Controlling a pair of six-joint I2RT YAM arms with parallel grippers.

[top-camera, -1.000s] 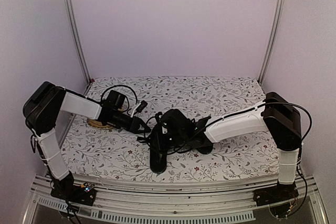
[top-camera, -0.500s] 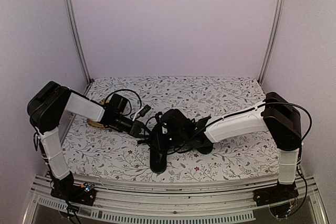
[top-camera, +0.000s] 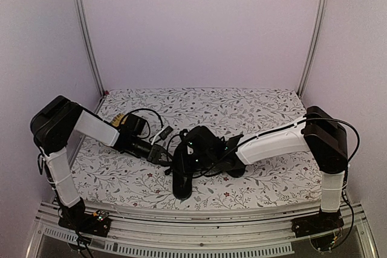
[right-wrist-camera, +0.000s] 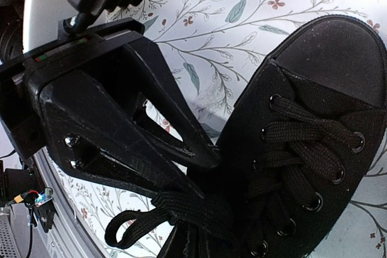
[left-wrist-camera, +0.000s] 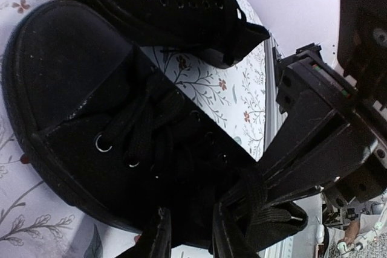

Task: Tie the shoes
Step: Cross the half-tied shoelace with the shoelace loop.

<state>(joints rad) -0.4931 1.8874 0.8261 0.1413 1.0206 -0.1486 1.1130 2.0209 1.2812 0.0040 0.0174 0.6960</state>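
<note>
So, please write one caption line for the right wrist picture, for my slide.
Right gripper pinching a black lace beside the near black canvas shoe on the floral tablecloth.

The top view looks down from behind the arm bases. Both wrist views sit very close, probably over the same near shoe (left-wrist-camera: pixel 109 131), shared from opposite sides.

Soft even light, mild blur
</note>
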